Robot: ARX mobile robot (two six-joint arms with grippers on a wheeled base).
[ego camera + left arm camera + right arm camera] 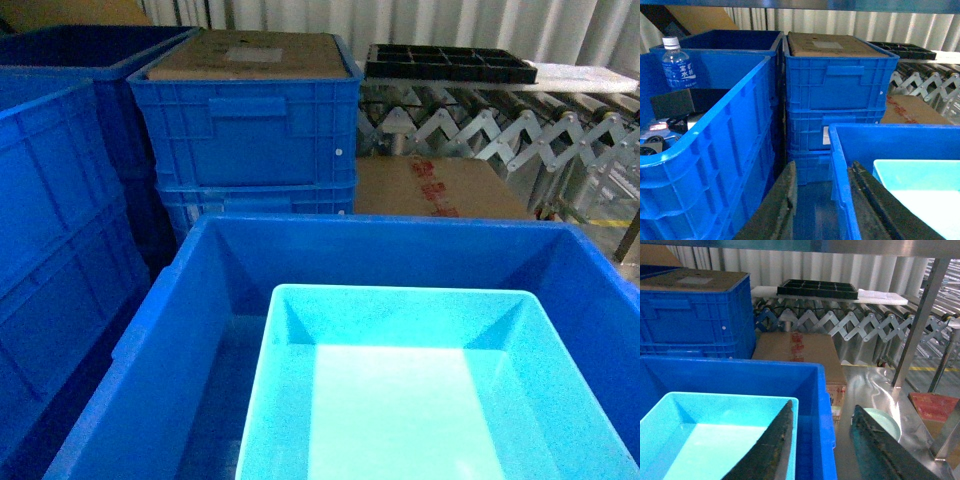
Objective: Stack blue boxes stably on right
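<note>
The turquoise tub point(400, 400) sits inside the big blue crate point(200, 300), toward its right wall. The left gripper point(822, 205) straddles that crate's left wall, fingers spread; the right gripper point(822, 445) straddles its right wall, likewise spread. Behind stand stacked crates point(250, 130) and a roller conveyor point(500, 130).

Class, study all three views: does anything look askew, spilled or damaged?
Nothing stands out. The turquoise tub sits level inside the big blue crate, empty and unspilled; both grippers hang open.

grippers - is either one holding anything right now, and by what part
Nothing is held. The left gripper and right gripper are both open, straddling the walls of the big blue crate; the turquoise tub sits inside, ungripped.
</note>
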